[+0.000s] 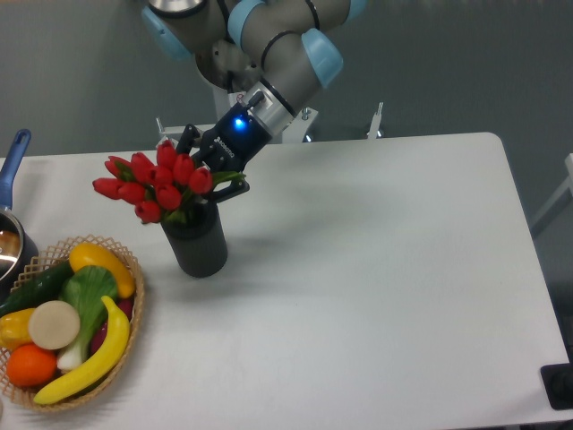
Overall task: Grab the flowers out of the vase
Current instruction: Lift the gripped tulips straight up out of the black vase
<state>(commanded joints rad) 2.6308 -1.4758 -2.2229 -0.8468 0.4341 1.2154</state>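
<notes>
Jaws state: cannot tell, the gripper point(211, 168) is buried in the right side of the flowers point(152, 184), one dark finger showing beside a leaf. Flowers sit in the vase point(196, 241), buds leaning left. Vase upright on the tabletop point(376, 269), left of centre. Wicker basket point(134, 305) of fruit near front-left edge, pan point(11, 235) behind it.

Single fixed view, high and in front, angled down across the white rectangular table point(376, 269) toward grey wall.
</notes>
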